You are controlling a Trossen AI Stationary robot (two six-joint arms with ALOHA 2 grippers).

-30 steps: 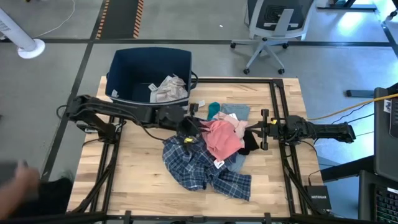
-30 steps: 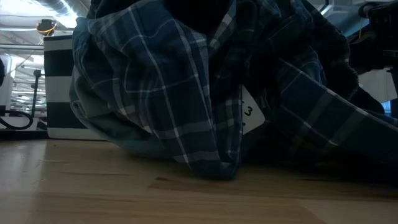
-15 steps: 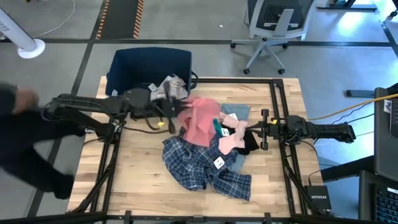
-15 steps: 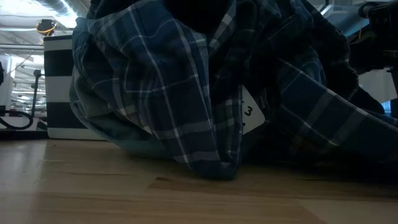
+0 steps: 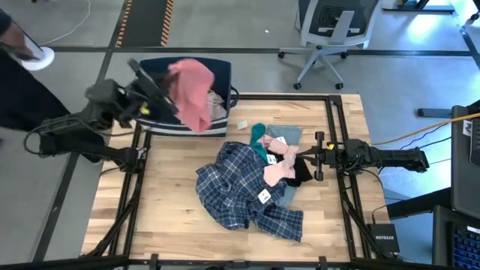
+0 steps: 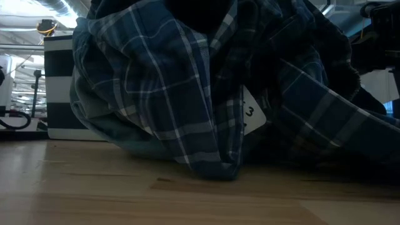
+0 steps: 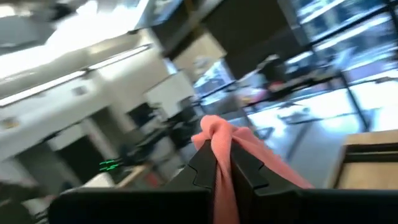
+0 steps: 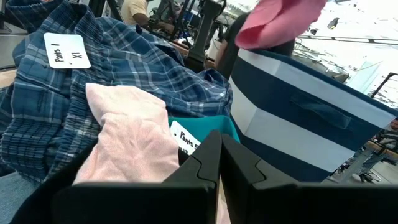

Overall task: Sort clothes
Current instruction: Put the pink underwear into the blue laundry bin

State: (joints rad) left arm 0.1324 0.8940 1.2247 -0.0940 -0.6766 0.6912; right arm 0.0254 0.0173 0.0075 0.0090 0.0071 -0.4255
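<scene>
My left gripper (image 5: 171, 77) is raised over the dark blue bin (image 5: 150, 118) and is shut on a pink garment (image 5: 192, 93), which also shows in the right wrist view (image 8: 273, 22). The pile lies mid-table: the blue-white plaid shirt (image 5: 240, 187), a pale pink piece (image 5: 276, 169), a teal piece (image 5: 259, 139), a small black item (image 5: 302, 175) and a light grey-blue garment (image 5: 286, 135). My right gripper (image 5: 316, 156) is shut and empty at the pile's right side, just above the pale pink piece (image 8: 130, 143). My left gripper pinches a bunched part of the pink garment (image 7: 219, 138) between its two fingers (image 7: 205, 163); a lump of cloth stands out past the fingertips. The rest hangs slack below the gripper, lifted clear of the table, over the bin's near wall.
A light-coloured garment (image 5: 212, 106) lies in the bin's right part. The bin shows striped navy and white in the right wrist view (image 8: 298, 106). The plaid shirt fills the low view (image 6: 187, 94). A person in dark clothes (image 5: 19, 71) stands at the far left. An office chair (image 5: 330, 34) stands beyond the table.
My left gripper has risen from the pile and swung toward the table's far left, over the bin, shut on the pink garment. The garment has been lifted clear of the pile and now hangs over the bin, uncovering more of the plaid shirt and the teal piece.
</scene>
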